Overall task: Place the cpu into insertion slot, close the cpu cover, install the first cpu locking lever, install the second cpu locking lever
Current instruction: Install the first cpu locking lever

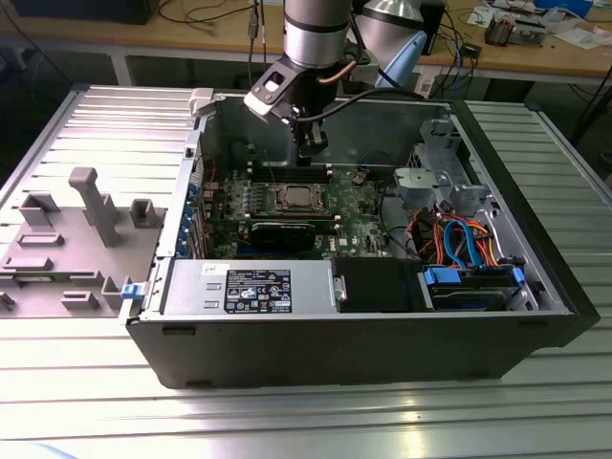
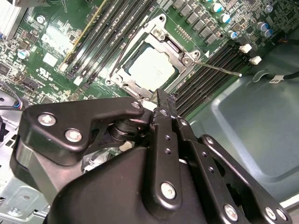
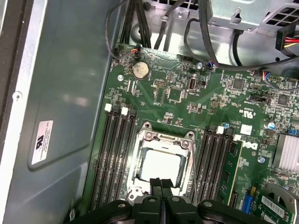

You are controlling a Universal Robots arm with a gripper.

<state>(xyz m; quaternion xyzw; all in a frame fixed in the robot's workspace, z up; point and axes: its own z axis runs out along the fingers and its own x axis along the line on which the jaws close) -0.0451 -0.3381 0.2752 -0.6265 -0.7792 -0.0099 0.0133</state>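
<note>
cpu (image 2: 152,65) lies under cpu cover (image 2: 136,46); second wrist view's lever (image 2: 219,69) seems unlatched.

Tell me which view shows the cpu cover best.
The second wrist view: the cpu cover lies flat around the cpu, with nearly all its frame visible. The first wrist view shows it from overhead, the gripper hiding one edge. The exterior view shows it from far off.
</note>
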